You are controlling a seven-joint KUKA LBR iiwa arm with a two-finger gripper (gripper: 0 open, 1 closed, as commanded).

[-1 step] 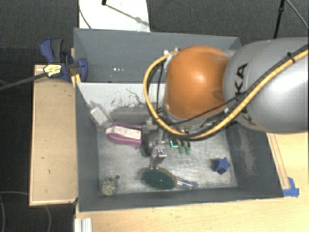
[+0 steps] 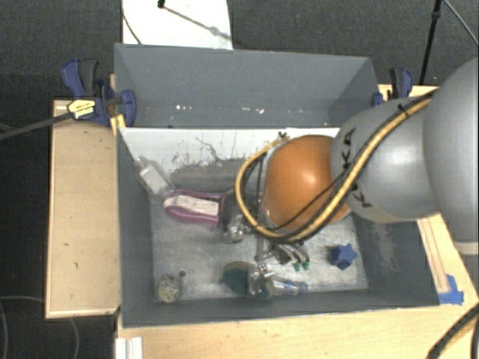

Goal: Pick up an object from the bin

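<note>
Camera view. I find the claw point(image 2: 263, 274) low near the front wall of the bin point(image 2: 224, 88), with the orange cover point(image 2: 299, 178) of the wrist above it. It is down over a dark green round lump point(image 2: 236, 277) and a clear bluish piece point(image 2: 289, 286), which lie just beside each other. The wrist hides the tip, so I cannot tell whether the claw is open or closed. In my judgement the green lump is the likely target, given how low the claw sits. A purple and white packet point(image 2: 193, 206), a blue block point(image 2: 343, 256) and a grey lump point(image 2: 169, 288) lie apart, untouched.
</note>
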